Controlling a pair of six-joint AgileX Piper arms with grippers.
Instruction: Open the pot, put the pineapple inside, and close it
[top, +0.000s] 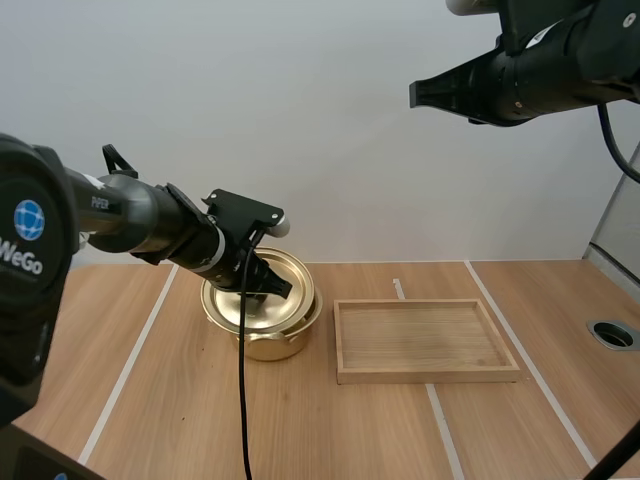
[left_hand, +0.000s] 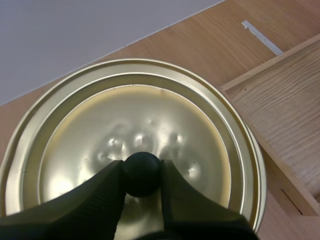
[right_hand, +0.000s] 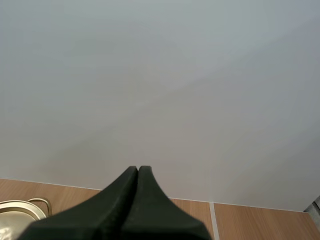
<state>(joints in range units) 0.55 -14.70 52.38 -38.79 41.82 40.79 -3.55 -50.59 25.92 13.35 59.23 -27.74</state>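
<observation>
Nearest the camera in the high view lies the bare wooden table, crossed by white tape lines that run away toward 12 o'clock. Over its left half my left arm reaches in from 9 o'clock. The left gripper is down on the gold pot, which stands on the table a little left of centre. The left wrist view shows the two black fingers clenched on the round black knob at the middle of the lid, one finger on each side of it and both touching it. The lid is on top of the pot and looks tipped in the high view, its edge reaching out past the pot toward 9 o'clock. I cannot tell whether it has come clear of the rim. Just beside the pot, at its 3 o'clock, the wooden tray lies flat and apart from it, with its long side across the table. A short strip of white tape marks the boards beyond the tray's corner. Farther toward 3 o'clock, near the table's edge, a round metal-ringed hole is set into the top. Farthest off and well above the table, at about 1 o'clock from the pot, hangs the right gripper, pointing toward 9 o'clock. In the right wrist view its fingers are pressed together into one dark wedge and grasp nothing. Beyond the wedge, the pot's rim and one loop handle show on the table.
</observation>
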